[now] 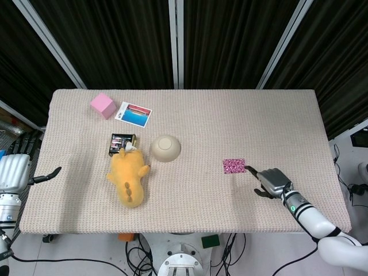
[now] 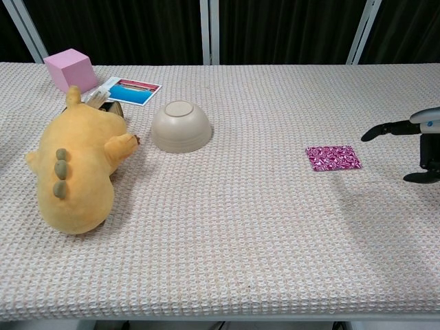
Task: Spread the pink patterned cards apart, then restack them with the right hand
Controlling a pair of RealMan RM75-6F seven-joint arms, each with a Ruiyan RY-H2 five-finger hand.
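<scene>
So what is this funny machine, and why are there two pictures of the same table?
It is a robot with two arms, and each arm ends in a hand with fingers, a bit like yours. The robot carries two cameras. The head view looks down from high up; the chest view looks across the table from low down.

On the table lie a yellow plush toy, an upside-down bowl, a pink block, a picture card, a small dark box by the toy, and the pink patterned cards in a neat pile.

The right hand is beside the cards with fingers apart, one fingertip close to them. The left hand waits off the table's edge. Neither holds anything.
</scene>
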